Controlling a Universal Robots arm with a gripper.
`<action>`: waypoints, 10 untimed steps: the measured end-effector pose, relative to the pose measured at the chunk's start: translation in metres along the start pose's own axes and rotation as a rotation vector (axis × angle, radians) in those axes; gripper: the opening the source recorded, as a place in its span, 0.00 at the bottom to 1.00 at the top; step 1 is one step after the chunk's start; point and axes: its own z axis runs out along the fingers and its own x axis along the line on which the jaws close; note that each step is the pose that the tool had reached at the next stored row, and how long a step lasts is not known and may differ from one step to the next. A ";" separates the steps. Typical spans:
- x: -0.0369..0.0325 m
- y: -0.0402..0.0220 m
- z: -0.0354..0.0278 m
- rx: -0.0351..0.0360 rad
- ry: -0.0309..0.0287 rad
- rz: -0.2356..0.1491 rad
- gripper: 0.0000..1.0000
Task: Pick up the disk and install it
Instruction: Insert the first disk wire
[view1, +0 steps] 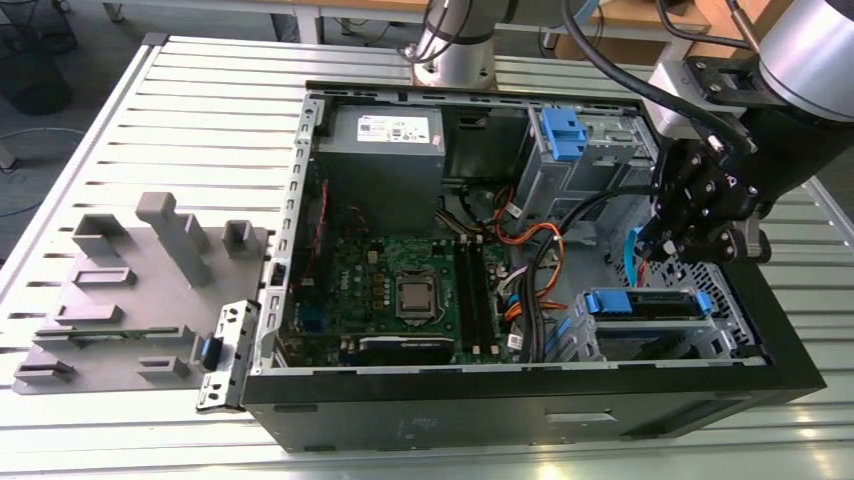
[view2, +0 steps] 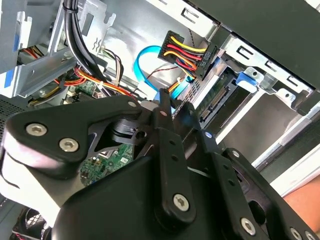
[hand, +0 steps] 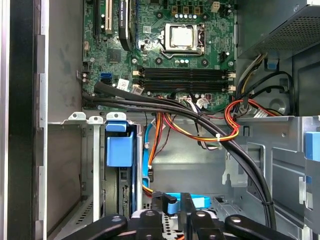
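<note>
Down at the corner of the computer case (view1: 534, 395) nearest the exterior view's right, the disk (view1: 650, 304) stands on edge in the lower drive cage with its blue bracket showing and its long axis running across that view, so it looks seated rather than waiting to be picked up. The gripper (view1: 674, 250) hangs inside the case just above and behind the disk, close to the disk's connector edge (view2: 216, 98) in the second wrist view. A blue piece (hand: 192, 201) sits at the gripper's tip in the first wrist view; I cannot tell whether the gripper is pinching it or only beside it. A power plug (view2: 187, 54) with yellow, red and black wires hangs near the connector edge but apart from it, and a blue flat cable (view2: 144, 59) loops behind. A black cable bundle (hand: 200, 116) crosses between the drive cage and the motherboard (view1: 400, 285), crowding the space. A grey fixture (view1: 134, 290) rests well apart on the slatted table (view1: 160, 100)
</note>
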 end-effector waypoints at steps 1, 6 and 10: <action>0.0000 0.0000 0.0000 0.0000 0.0000 0.000 0.22; 0.0000 0.0000 0.0000 0.0000 0.0001 0.000 0.16; 0.0000 0.0000 0.0000 0.0000 0.0001 0.000 0.16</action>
